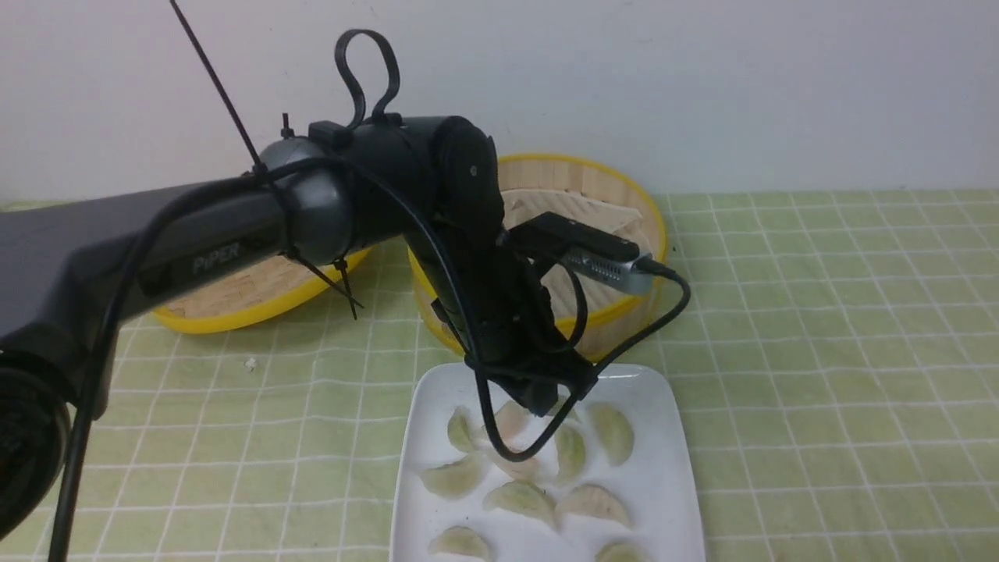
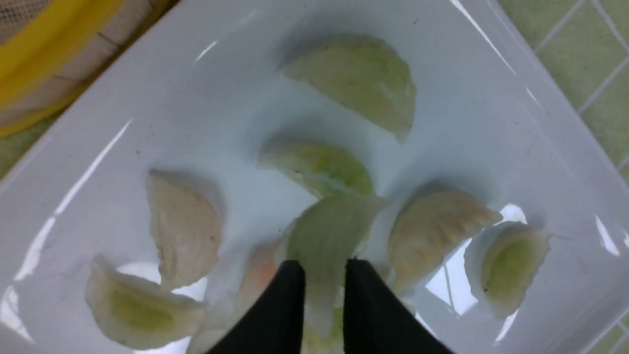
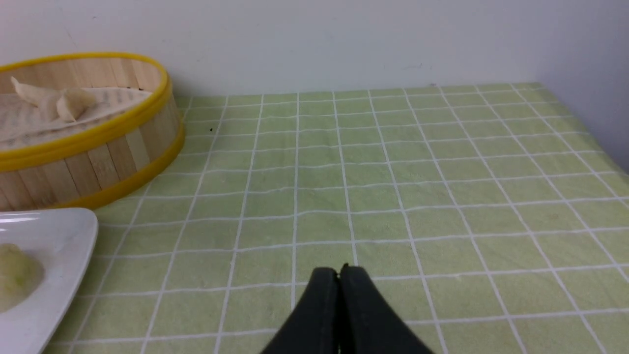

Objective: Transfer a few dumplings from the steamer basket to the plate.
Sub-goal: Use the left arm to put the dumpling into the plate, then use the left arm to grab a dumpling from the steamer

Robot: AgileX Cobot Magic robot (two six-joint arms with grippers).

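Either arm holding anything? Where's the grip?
The left gripper pinches a pale green dumpling by one end, the rest sticking out past its jaws, over the plate. The right gripper is shut on nothing.

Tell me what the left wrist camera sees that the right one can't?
Only the left wrist view shows the left jaws pinching a green dumpling, with several more dumplings on the plate. Only the right wrist view shows the right jaws shut on nothing, the wall and the steamer basket's liner. Both show the plate, basket and green cloth.
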